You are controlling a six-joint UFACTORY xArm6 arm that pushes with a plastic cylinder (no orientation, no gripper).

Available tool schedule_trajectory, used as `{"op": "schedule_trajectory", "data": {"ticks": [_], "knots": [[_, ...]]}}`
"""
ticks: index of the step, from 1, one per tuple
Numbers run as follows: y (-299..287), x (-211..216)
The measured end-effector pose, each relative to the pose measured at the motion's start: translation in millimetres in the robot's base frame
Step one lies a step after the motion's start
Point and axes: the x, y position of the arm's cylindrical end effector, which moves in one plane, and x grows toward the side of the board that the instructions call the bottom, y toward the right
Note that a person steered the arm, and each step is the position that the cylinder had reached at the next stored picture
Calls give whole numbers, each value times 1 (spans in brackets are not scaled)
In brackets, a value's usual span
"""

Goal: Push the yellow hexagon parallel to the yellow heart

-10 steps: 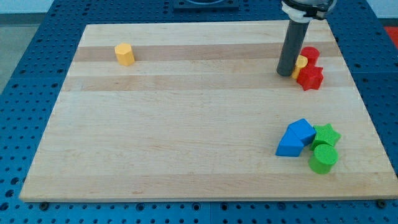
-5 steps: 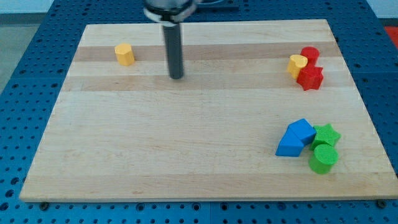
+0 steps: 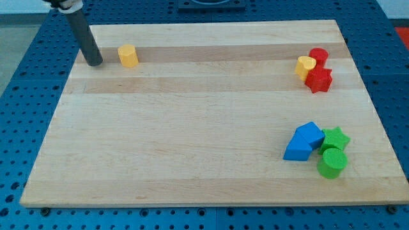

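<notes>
The yellow hexagon (image 3: 128, 55) stands on the wooden board (image 3: 192, 128) near its top left corner. My tip (image 3: 95, 63) is just to the hexagon's left, a short gap apart from it. The yellow heart (image 3: 305, 66) is at the view's right near the top. It touches a red cylinder (image 3: 318, 57) and a red star (image 3: 319, 79).
At the lower right is a cluster: a blue triangle (image 3: 296, 149), a blue cube (image 3: 312, 134), a green star (image 3: 335, 138) and a green cylinder (image 3: 332, 162). The board lies on a blue perforated table (image 3: 19, 96).
My tip has swept from beside the yellow heart at the right across the top of the board to the left side of the yellow hexagon. No block has moved.
</notes>
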Motion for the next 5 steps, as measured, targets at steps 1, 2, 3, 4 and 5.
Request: {"op": "schedule_trajectory", "data": {"ticks": [1,2,3,4,5], "knots": [[9,0],[48,2],[99,7],[158,7],[216,7]]}}
